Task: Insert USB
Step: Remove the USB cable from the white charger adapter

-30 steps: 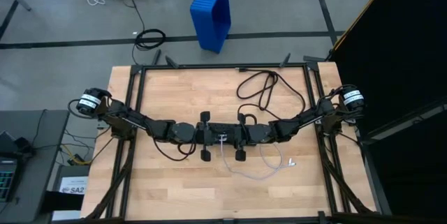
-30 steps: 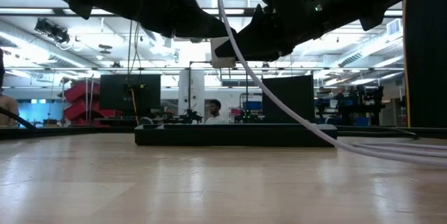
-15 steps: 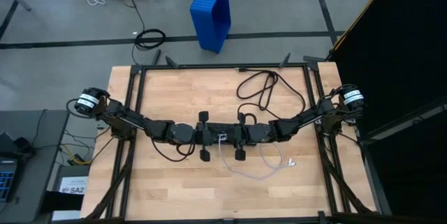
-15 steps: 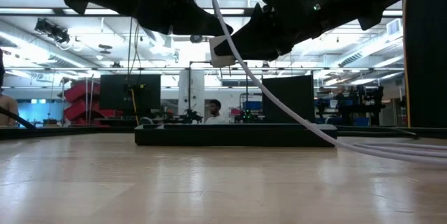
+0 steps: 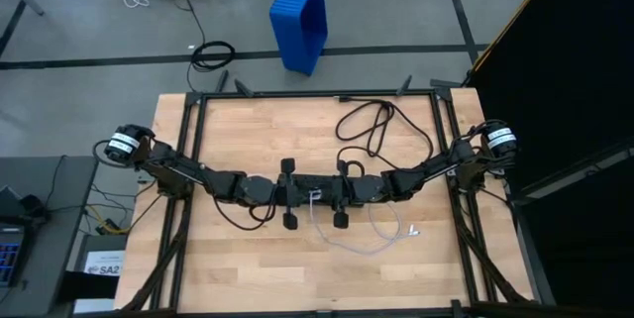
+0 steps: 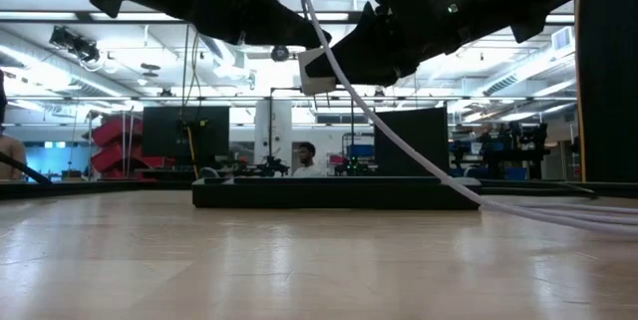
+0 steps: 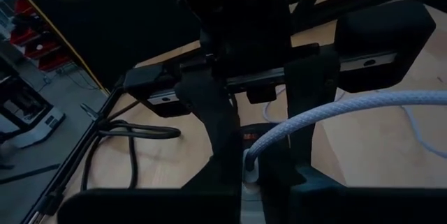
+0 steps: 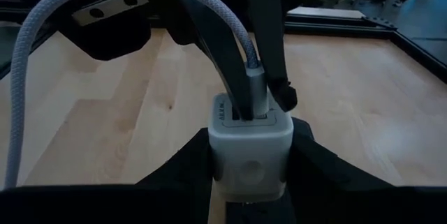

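The USB is a thin white braided cable (image 5: 349,243) whose loop lies on the wooden table (image 5: 238,140); its free plug end (image 5: 412,229) lies toward the right. The other plug (image 8: 257,88) stands at the port face of a white charger cube (image 8: 250,147). Both grippers meet above the table's middle. My left gripper (image 5: 306,196) is shut on that plug. My right gripper (image 5: 327,196) is shut on the cube. In the low view, cube (image 6: 318,71) and cable (image 6: 399,146) hang well above the tabletop. My left gripper pinches the USB plug (image 7: 250,169) between its two fingers (image 8: 234,60), right where the cable leaves it. The fingers come nearly level from the table's left. The plug is lifted clear, and the cable arcs away and slopes down to the table. My right gripper pinches the white cube by two opposite sides (image 8: 286,151) between its two fingers (image 8: 318,172). The fingers come from the table's right, slanting slightly down. The cube is lifted clear of the table, its port face (image 8: 241,116) turned toward my left gripper.
A long black power strip (image 6: 329,193) lies on the table below and behind the grippers. A thick black cord (image 5: 371,125) loops over the far right part of the table. A black frame (image 5: 317,93) rims the table, and a blue bin (image 5: 300,19) stands on the floor beyond.
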Tool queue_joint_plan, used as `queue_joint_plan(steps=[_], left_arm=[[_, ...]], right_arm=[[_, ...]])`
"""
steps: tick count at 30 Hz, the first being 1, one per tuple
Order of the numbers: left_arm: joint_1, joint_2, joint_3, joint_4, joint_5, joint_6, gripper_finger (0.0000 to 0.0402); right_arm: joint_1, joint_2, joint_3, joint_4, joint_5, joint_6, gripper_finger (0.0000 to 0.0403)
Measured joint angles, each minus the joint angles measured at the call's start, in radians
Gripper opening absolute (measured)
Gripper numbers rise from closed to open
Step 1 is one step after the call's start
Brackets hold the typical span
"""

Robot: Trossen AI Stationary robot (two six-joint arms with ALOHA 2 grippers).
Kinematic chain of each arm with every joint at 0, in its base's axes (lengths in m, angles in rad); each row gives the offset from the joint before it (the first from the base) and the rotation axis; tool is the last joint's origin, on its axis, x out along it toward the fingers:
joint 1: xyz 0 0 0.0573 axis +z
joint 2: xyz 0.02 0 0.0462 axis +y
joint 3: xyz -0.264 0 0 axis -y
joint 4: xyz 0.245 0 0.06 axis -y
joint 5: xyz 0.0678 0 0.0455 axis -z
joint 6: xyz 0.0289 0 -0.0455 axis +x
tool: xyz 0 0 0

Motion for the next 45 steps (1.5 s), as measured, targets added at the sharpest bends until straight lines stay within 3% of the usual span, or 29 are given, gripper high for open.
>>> queue_joint_plan(steps=[8,12,19,29,34,37,45], left_arm=[[-0.003,-0.009,0.000,-0.004,-0.003,0.005,0.0003],[-0.027,-0.051,0.017,0.050,0.020,0.006,0.0006],[-0.085,-0.094,0.014,0.001,-0.022,0.039,0.0004],[-0.088,-0.097,0.011,-0.115,-0.059,0.026,0.0001],[-0.087,-0.097,0.010,-0.130,-0.069,0.023,0.0001],[-0.085,-0.095,0.009,-0.145,-0.067,0.023,0.0001],[-0.085,-0.095,0.009,-0.161,-0.065,0.019,0.0000]], right_arm=[[0.000,0.001,0.000,-0.013,0.002,0.008,0.0111],[-0.013,0.018,-0.012,-0.130,0.042,0.035,0.0111],[-0.050,0.052,-0.006,-0.113,0.039,0.063,0.0111],[-0.027,0.040,0.001,-0.100,-0.003,0.032,0.0111],[-0.012,0.019,0.083,-0.325,-0.011,0.101,0.0111],[0.002,0.018,0.167,-0.511,-0.081,0.167,0.0111],[0.064,0.018,0.254,-0.859,-0.167,0.449,0.0111]])
